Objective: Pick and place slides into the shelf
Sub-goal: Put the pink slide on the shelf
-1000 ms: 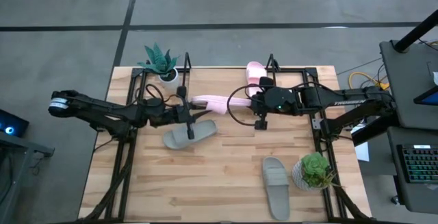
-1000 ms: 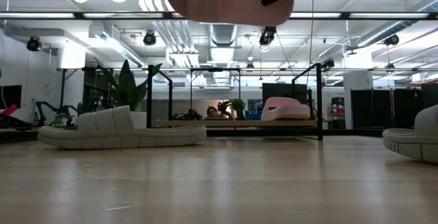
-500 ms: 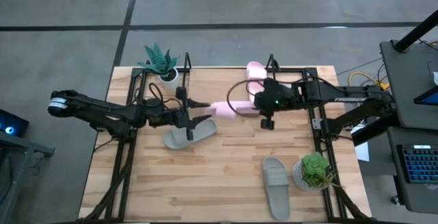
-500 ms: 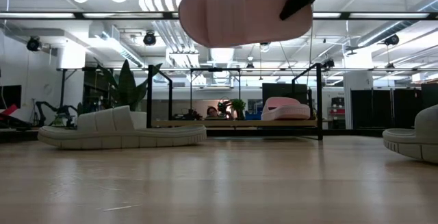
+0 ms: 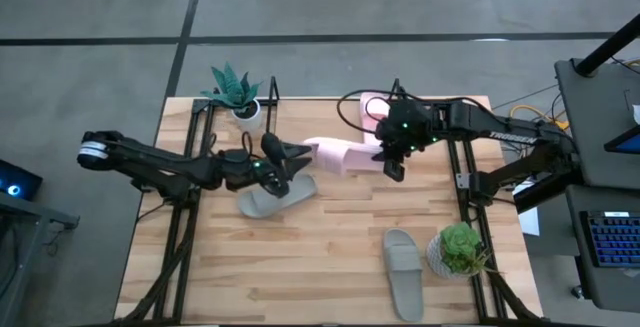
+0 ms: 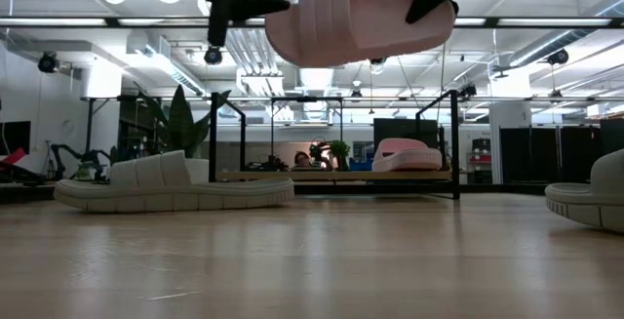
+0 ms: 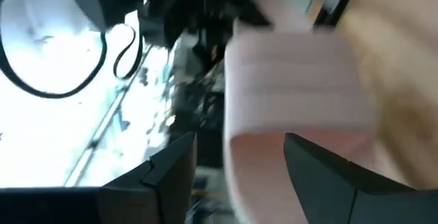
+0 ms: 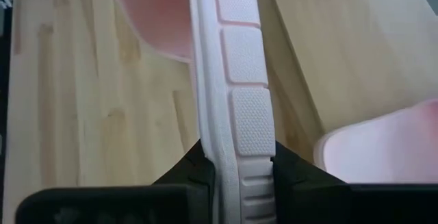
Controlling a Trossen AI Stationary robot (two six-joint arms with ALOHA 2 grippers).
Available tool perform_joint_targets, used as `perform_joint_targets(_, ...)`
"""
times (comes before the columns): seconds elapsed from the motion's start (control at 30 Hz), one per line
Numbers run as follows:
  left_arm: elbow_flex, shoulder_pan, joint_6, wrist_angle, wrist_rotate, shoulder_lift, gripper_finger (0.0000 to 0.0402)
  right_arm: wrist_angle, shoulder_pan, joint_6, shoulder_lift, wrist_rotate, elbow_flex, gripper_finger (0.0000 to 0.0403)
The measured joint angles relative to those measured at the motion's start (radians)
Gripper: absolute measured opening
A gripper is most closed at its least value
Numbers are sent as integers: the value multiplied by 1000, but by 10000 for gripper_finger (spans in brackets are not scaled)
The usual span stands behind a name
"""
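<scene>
Right gripper is pinching a pale pink slide by its ridged sole edge, carrying it aloft on its side above the table. Left gripper, fingers spread wide, is hovering just off the slide's far end. Behind the right gripper, a second pink slide is sitting on the shelf.

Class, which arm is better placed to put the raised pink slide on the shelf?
Right. The right claw grips the raised pink slide beside the shelf; the left claw is open, holding nothing.
</scene>
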Motion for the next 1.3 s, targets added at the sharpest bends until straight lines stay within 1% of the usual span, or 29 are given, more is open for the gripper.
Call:
perform_joint_targets(0.1, 0, -1, 78, 63, -35, 28, 196, 2, 0, 7, 0, -4, 0, 56)
perform_joint_targets(0.23, 0, -2, 211, 119, -39, 80, 184, 3, 0, 8, 0, -3, 3, 56)
perform_joint_targets(0.37, 0, -2, 307, 220, -50, 134, 176, 2, 0, 11, 0, -5, 3, 56)
perform_joint_targets(0.47, 0, -2, 362, 317, -50, 183, 175, 3, 0, 10, 0, -41, 3, 56)
perform_joint_targets(0.6, 0, -3, 452, 424, -56, 238, 175, 1, 0, 10, 0, -43, 3, 56)
perform_joint_targets(0.77, 1, -2, 493, 513, -57, 292, 170, -1, 0, 9, 0, -45, 3, 55)
perform_joint_targets(0.83, 9, -2, 491, 511, -58, 302, 155, -4, 0, 9, 1, -45, 3, 55)
perform_joint_targets(0.9, 16, -2, 496, 510, -63, 310, 129, -4, 0, 9, 1, -44, 2, 55)
perform_joint_targets(1.1, 28, -3, 500, 514, -63, 295, 20, 10, 0, 15, 2, -51, 2, 55)
perform_joint_targets(1.13, 32, -3, 480, 514, -68, 294, 11, 12, 0, 13, 2, -51, 3, 55)
perform_joint_targets(1.23, 41, -3, 411, 509, -99, 287, 6, 26, 0, -2, 2, -47, 2, 55)
perform_joint_targets(1.3, 45, -3, 386, 514, -125, 283, 3, 50, 0, -13, 2, -42, 2, 65)
